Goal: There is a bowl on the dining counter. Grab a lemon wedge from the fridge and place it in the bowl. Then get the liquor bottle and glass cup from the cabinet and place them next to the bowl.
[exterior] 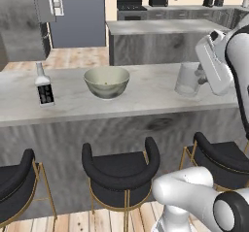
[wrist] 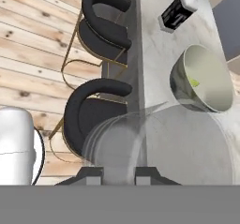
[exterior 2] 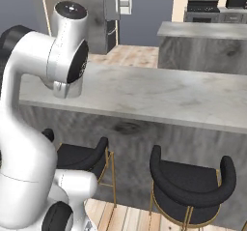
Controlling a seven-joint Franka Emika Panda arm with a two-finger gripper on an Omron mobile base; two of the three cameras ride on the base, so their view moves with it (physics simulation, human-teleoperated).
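The dining counter [exterior: 146, 97] carries the liquor bottle [exterior: 44, 87] near its left end and the bowl [exterior: 107, 82] at the middle, well apart. The glass cup [exterior: 187, 80] is toward the right end; whether it touches the top cannot be told.

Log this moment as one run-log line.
phase: placing glass cup | pincer: shut on glass cup | bowl: on dining counter, lemon wedge inside | liquor bottle: upright beside bowl

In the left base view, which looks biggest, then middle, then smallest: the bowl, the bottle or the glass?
1. Bowl, clearly the widest.
2 and 3. Bottle and glass: the bottle is taller but slimmer, the glass shorter but wider, so I wouldn't rank them.
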